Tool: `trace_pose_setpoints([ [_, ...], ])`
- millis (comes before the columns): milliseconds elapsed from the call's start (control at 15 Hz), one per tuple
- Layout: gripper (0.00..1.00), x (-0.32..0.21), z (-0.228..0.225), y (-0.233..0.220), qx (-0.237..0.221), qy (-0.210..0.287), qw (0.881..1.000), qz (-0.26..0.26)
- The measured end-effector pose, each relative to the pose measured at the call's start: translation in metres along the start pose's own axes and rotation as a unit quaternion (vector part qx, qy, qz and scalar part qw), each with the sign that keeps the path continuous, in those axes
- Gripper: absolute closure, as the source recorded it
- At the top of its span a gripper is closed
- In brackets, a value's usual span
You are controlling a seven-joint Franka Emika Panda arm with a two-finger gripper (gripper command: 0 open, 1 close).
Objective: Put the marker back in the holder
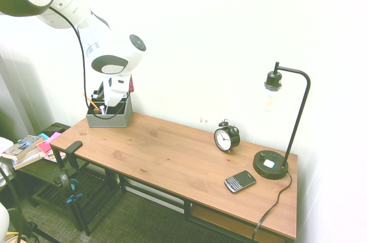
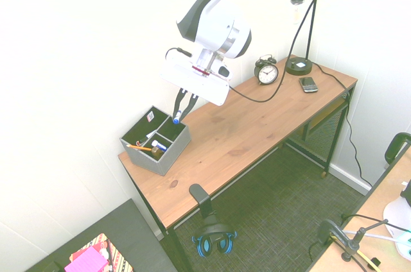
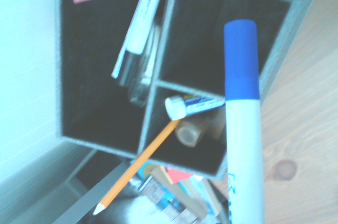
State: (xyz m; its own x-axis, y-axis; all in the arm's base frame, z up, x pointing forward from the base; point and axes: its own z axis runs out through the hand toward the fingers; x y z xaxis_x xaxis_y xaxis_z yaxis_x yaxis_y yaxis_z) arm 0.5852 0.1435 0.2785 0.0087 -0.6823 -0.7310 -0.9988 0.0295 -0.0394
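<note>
The gripper (image 2: 179,117) had its two fingers closed on the white-barrelled marker (image 3: 244,145), blue cap downward. The marker hung above the grey desk organiser (image 2: 142,158), out of its compartments, and in the wrist view its cap overlapped the organiser's outer wall.

The step in hand seemed to be lining the marker up for the drop. The square compartment (image 3: 219,34) beside the cap showed no pens and looked the easiest target. The arm would do well to shift the cap inward past the rim, keep the barrel steep, lower it gently until the cap was well inside, and only then part the fingers. Let go too soon, the marker could tip over the edge onto the desk (image 2: 237,131).

The dividers left little room for error. The neighbouring compartment held a small white-capped tube (image 3: 193,106), and an orange pencil (image 3: 138,163) jutted out over the rim, liable to be knocked. The long compartment carried pens (image 3: 140,28). Farther off, the alarm clock (image 2: 266,74), keyboard phone (image 2: 308,85) and lamp (image 2: 298,66) stood well clear of the descent.
</note>
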Motion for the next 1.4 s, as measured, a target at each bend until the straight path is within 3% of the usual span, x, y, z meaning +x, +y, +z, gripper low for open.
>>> trace_pose_setpoints([
  [267,1.00,0.033,0.028,-0.013,-0.006,-0.014,1.000,0.020],
  [333,0.00,0.040,0.031,-0.016,-0.006,-0.014,1.000,0.021],
  [1133,0.00,0.064,0.039,-0.039,-0.004,-0.018,1.000,0.014],
  [1400,0.00,0.045,0.024,-0.042,-0.005,0.000,1.000,-0.025],
])
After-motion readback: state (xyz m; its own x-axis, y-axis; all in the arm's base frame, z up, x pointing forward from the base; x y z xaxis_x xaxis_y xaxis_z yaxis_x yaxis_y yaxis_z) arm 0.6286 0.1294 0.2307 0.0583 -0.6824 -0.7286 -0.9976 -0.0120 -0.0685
